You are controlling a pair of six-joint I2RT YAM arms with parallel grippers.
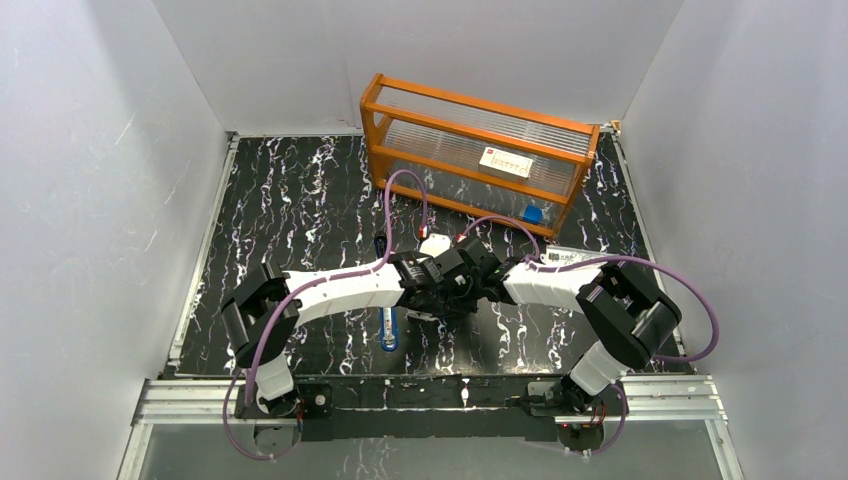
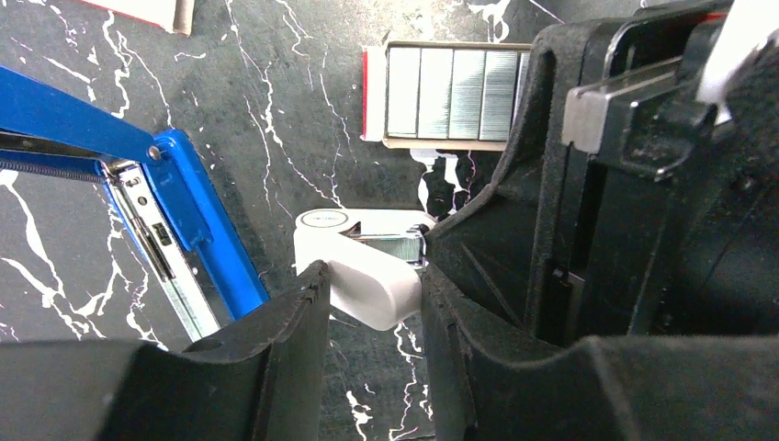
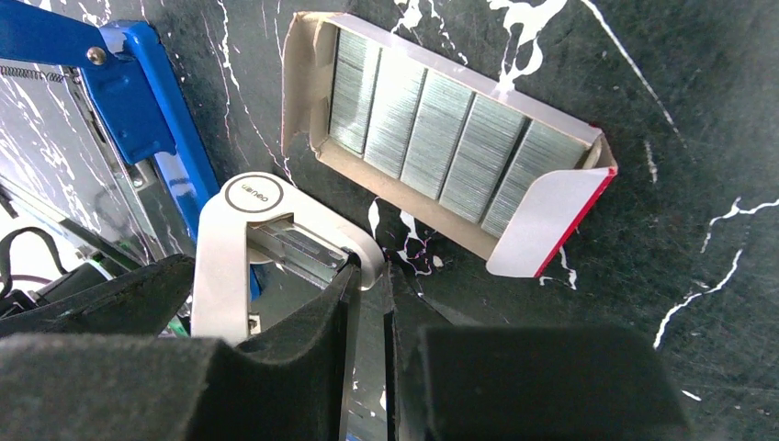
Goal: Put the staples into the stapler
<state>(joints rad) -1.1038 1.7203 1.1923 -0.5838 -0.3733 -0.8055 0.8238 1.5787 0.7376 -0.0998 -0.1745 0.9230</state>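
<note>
Both arms reach low over the black marbled table [image 1: 300, 200], elbows out and wrists turned inward, so the two grippers meet nose to nose at its centre. The left gripper [image 2: 372, 285] has a finger on each side of a small white rounded device [image 3: 220, 257] that is tilted up off the table with a metal strip in its slot. Whether the fingers are pressing it or only flanking it cannot be told. The right gripper [image 3: 372, 276] is pinched tight on the device's end. The blue stapler [image 1: 388, 328] lies just to the left of the grippers. It is hinged open, its blue arm lifted off the bare metal channel, and nothing touches it. The staples [image 3: 441, 129], five blocks side by side, sit in their open red-and-white tray [image 3: 542, 230], just beyond the white device (an orange rack [image 1: 375, 110] stands at the back).
</note>
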